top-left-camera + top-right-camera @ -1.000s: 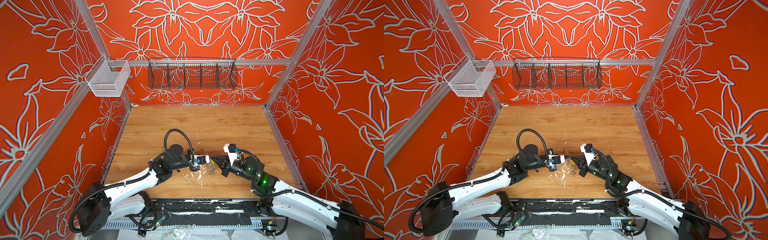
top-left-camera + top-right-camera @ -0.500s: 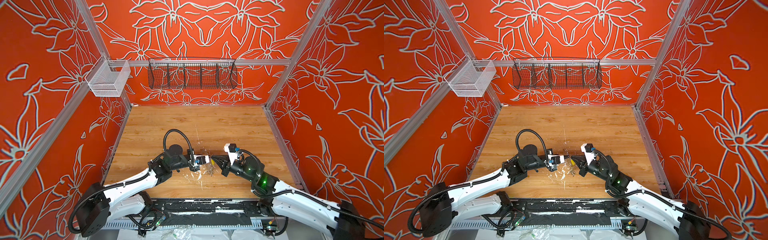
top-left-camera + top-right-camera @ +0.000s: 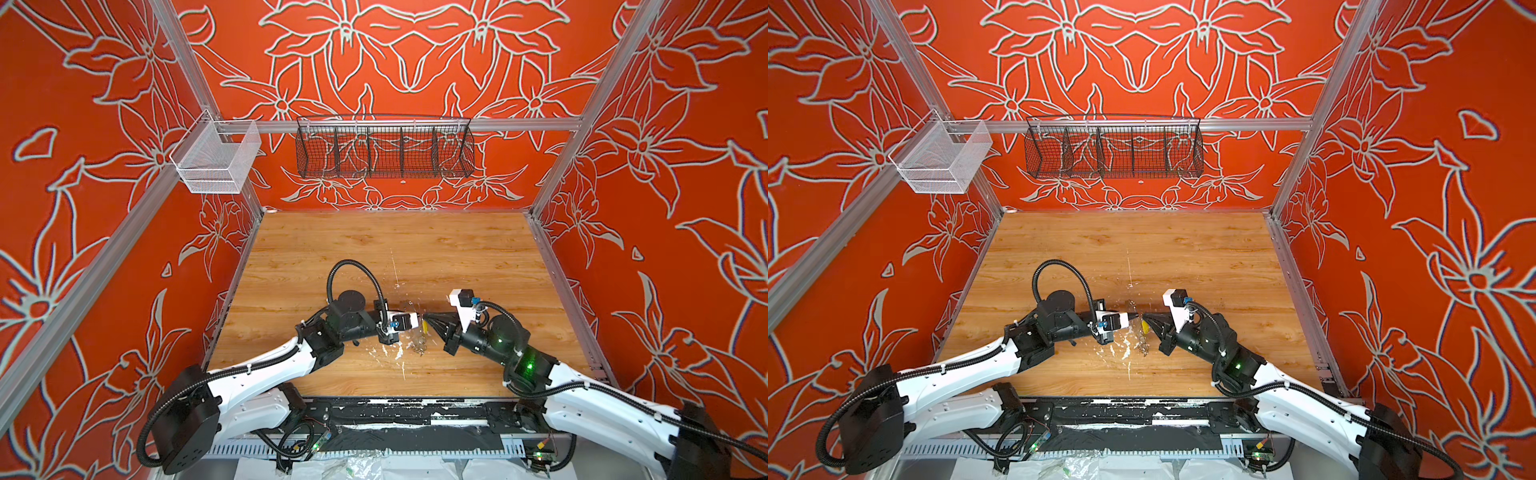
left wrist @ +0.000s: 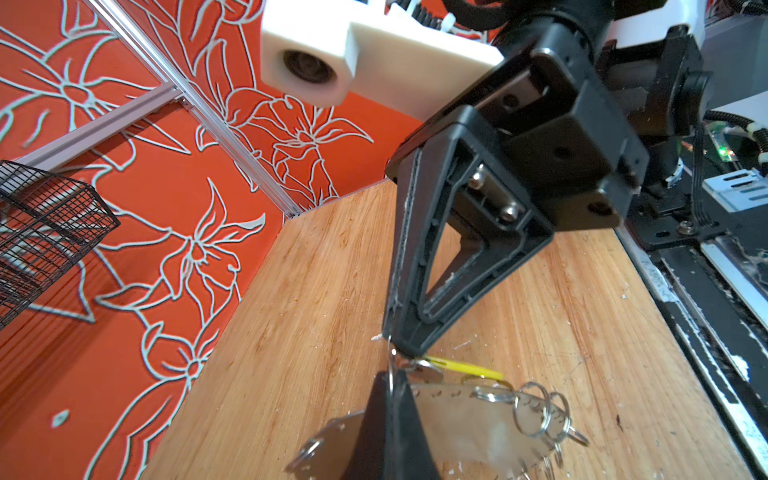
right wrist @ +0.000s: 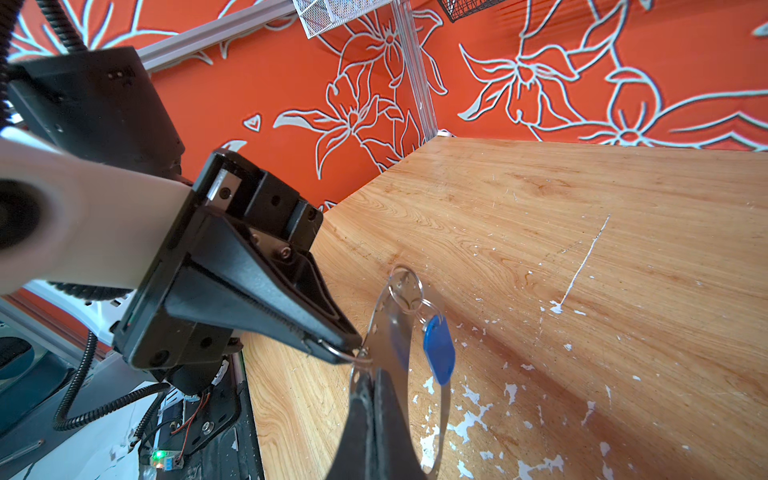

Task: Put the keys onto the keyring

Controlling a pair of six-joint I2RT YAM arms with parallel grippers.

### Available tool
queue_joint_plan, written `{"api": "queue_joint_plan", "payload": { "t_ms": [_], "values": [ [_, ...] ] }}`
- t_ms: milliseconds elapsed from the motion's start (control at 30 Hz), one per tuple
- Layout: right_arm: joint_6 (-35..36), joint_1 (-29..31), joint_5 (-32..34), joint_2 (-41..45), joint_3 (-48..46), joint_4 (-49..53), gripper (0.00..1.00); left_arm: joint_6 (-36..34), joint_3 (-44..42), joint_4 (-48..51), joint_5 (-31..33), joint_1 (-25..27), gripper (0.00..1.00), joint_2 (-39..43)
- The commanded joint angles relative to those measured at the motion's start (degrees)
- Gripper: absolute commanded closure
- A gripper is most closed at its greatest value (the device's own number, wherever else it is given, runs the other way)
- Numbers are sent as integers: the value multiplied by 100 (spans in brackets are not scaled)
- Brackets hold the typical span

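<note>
The keyring [image 4: 457,419] is a flat grey plate edged with small split rings, held off the wooden table between both grippers near the front middle; in both top views it hangs below their tips [image 3: 419,347] [image 3: 1142,347]. My left gripper [image 4: 390,376] [image 5: 351,351] [image 3: 417,320] is shut on one split ring at the plate's edge. My right gripper [image 5: 370,374] [image 4: 405,351] [image 3: 424,318] meets it tip to tip, shut, with the yellow key [image 4: 465,368] [image 3: 426,328] hanging at its tip. The blue key [image 5: 438,351] dangles from a split ring on the keyring [image 5: 392,332].
A black wire basket [image 3: 384,147] hangs on the back wall and a white mesh basket [image 3: 216,160] on the left rail. White paint flecks [image 5: 469,419] mark the table under the grippers. A black rail [image 3: 415,415] runs along the front edge.
</note>
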State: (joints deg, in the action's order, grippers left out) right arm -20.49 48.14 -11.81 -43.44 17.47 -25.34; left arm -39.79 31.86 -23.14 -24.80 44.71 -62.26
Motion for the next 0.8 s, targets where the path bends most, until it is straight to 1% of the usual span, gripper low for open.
{"api": "queue_joint_plan", "payload": {
  "t_ms": [0,33,67,100,333,433,533,767],
  "values": [
    [-2,-72,335,11,-100,131,86,-5,-14,-252,-186,29,100,188],
    [40,-76,304,35,-108,137,75,36,-5,-246,-155,30,100,188],
    [74,-75,294,74,-117,148,69,94,15,-246,-121,34,100,188],
    [119,-72,301,121,-129,175,68,165,49,-216,-82,25,100,188],
    [330,-69,217,519,-201,255,65,569,330,-34,-122,-5,100,53],
    [387,-74,333,616,-235,337,65,882,426,-42,-177,-100,100,10],
    [470,-74,511,743,-283,390,63,1370,491,-172,-264,-269,100,-28],
    [417,-77,1670,958,-240,866,58,2460,697,-310,-554,-679,100,-137]
  ]
}}
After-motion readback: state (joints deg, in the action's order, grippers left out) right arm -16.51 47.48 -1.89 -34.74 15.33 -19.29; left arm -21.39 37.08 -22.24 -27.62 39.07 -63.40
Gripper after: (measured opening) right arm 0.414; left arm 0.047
